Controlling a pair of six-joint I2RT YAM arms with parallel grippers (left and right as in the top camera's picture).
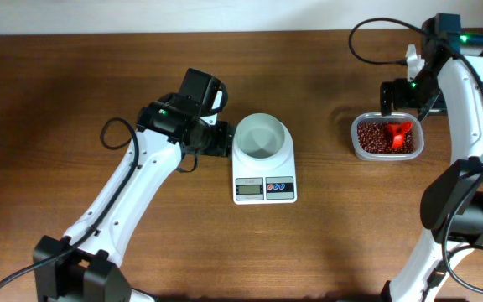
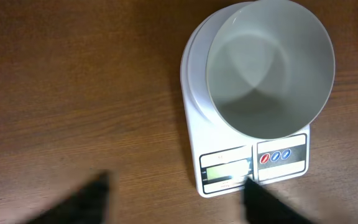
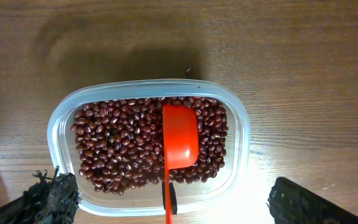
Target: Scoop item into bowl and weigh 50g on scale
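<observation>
My right gripper (image 3: 174, 208) hung wide apart over the red scoop (image 3: 180, 137), holding nothing.
The scoop lay free on the beans (image 3: 117, 149) in the clear tub (image 3: 238, 137), handle toward the gripper, cup away, likely for regrasping; the bowl (image 2: 269, 68) sat empty on the scale (image 2: 253, 165), left gripper (image 2: 176, 202) apart beside it.

Red scoop (image 3: 180, 140) in clear tub (image 3: 56, 127)
</observation>
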